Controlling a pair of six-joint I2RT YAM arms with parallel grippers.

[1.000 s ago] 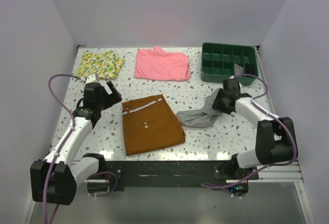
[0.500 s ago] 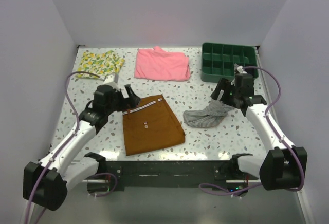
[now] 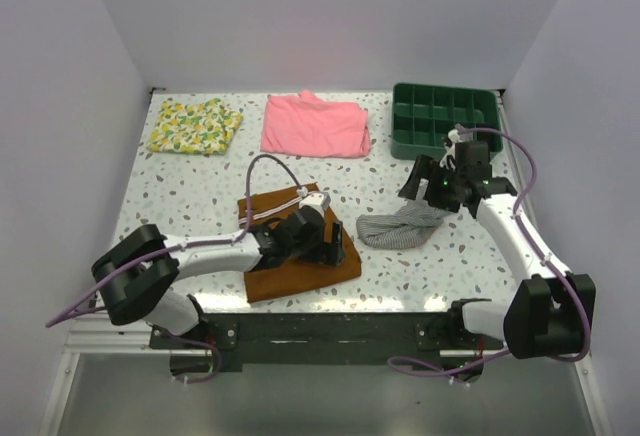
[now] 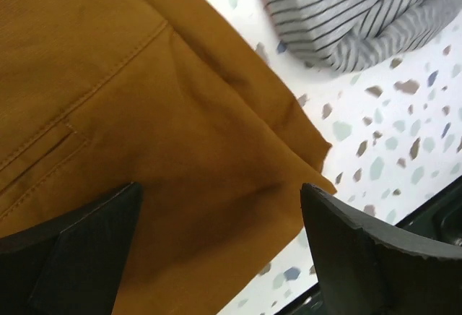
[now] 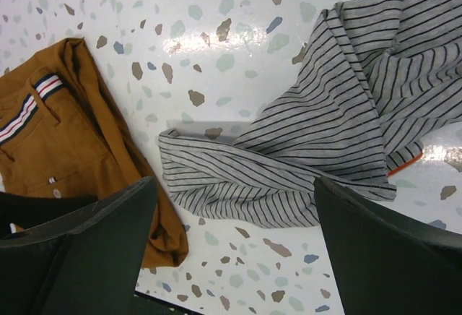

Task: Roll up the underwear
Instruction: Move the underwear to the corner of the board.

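Observation:
The underwear point(image 3: 400, 226) is a grey-and-white striped bunch lying twisted on the table right of centre. It also shows in the right wrist view point(image 5: 325, 134), with a thin reddish mark point(image 5: 404, 163) at its edge, and in the left wrist view point(image 4: 346, 19). My right gripper point(image 3: 425, 184) is open and empty, hovering above the underwear's right end point(image 5: 234, 250). My left gripper point(image 3: 328, 241) is open and empty, low over the right part of the rust-brown shorts point(image 4: 144, 113), just left of the underwear point(image 4: 220, 257).
The brown shorts point(image 3: 285, 256) lie at front centre, close to the underwear's left end. A pink folded garment point(image 3: 315, 124), a yellow floral cloth point(image 3: 195, 124) and a green compartment tray point(image 3: 443, 121) sit along the back. A black rail point(image 3: 330, 331) runs along the front edge.
My left arm has swung far right, from the table's left side to over the brown shorts. My right gripper has risen and drawn back a little; the underwear has shifted slightly right.

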